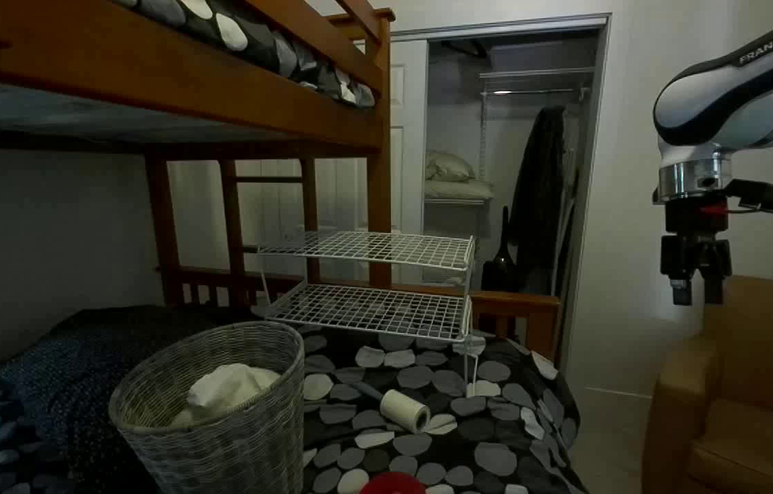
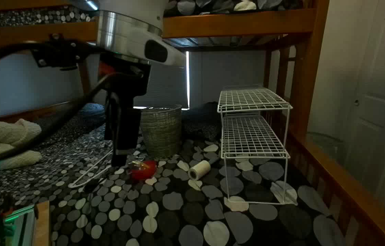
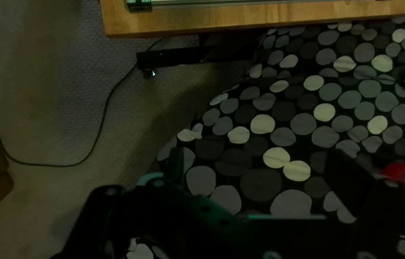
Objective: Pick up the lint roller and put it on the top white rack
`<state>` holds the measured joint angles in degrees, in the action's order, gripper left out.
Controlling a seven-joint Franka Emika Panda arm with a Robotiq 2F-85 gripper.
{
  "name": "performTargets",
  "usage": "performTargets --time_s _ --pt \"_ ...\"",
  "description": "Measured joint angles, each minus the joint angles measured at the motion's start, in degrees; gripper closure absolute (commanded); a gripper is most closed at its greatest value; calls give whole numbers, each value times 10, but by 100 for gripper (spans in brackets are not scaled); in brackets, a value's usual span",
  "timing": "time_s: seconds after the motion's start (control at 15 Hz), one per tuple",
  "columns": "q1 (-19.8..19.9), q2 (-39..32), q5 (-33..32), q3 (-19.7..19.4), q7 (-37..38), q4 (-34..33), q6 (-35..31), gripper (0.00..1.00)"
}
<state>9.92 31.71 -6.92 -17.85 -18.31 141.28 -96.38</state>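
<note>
The lint roller lies on the dotted bedspread, its white roll towards the camera and its dark handle behind. It also shows in an exterior view, beside the rack's legs. The white wire rack has two shelves; its top shelf shows bare in both exterior views. My gripper hangs pointing down in the air, well away from the roller and rack. It also shows in an exterior view. In the wrist view the gripper's fingers are wide apart with only bedspread between them. The roller and rack are out of the wrist view.
A wicker basket with white cloth stands beside the roller. A red bowl and a white hanger lie on the bed. The upper bunk rail runs above. A wooden board edges the bed. An armchair stands nearby.
</note>
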Motion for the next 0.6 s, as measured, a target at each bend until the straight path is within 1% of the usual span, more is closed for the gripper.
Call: performTargets --time_s 0.4,0.47,0.6 --pt "0 -2 0 3 0 -1 -3 0" --pt "-4 -7 0 11 -3 -2 -14 0" --pt "-25 -30 0 42 -3 -11 -55 0"
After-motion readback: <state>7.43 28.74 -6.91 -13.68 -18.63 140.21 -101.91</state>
